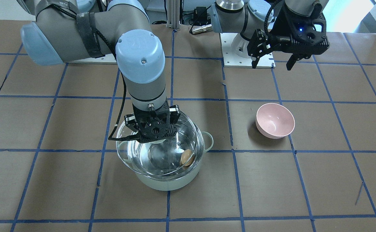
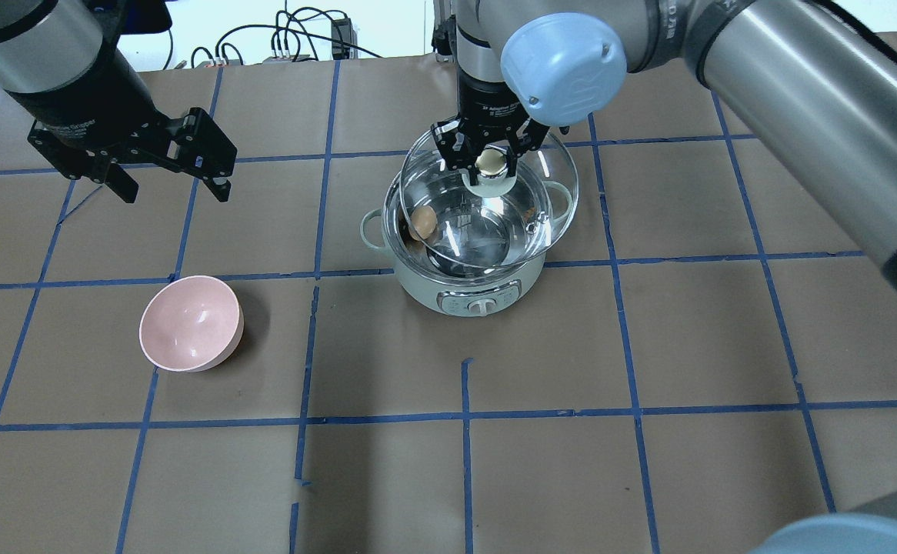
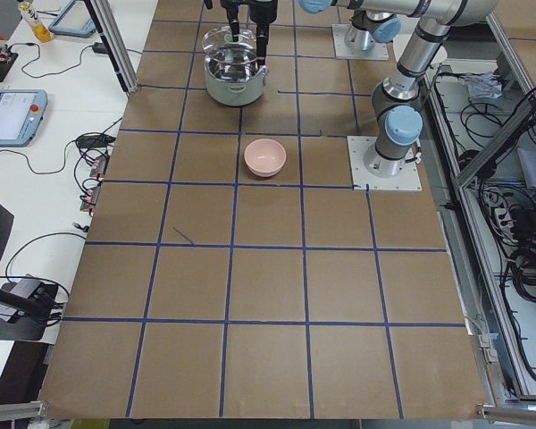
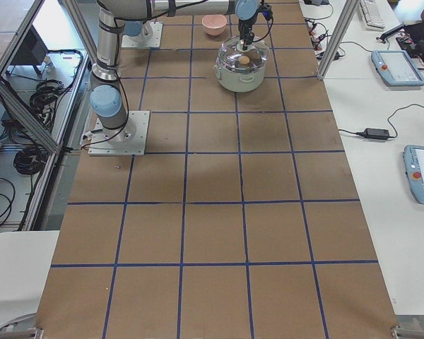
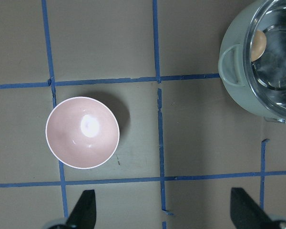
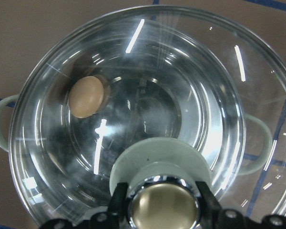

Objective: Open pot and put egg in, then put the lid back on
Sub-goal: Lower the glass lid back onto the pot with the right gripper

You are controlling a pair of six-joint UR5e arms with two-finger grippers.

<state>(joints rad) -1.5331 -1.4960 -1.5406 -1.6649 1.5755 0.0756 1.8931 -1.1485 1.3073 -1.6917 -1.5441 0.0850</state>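
Observation:
The mint-green pot stands on the table with the tan egg inside, against its left wall. My right gripper is shut on the cream knob of the glass lid and holds the lid over the pot, slightly off-centre. I cannot tell whether the lid touches the rim. The egg shows through the glass in the right wrist view and in the front view. My left gripper is open and empty, raised above the table well left of the pot.
A pink bowl stands empty to the left of the pot, below my left gripper; it also shows in the left wrist view. The table is brown with a blue tape grid. Cables lie beyond the far edge.

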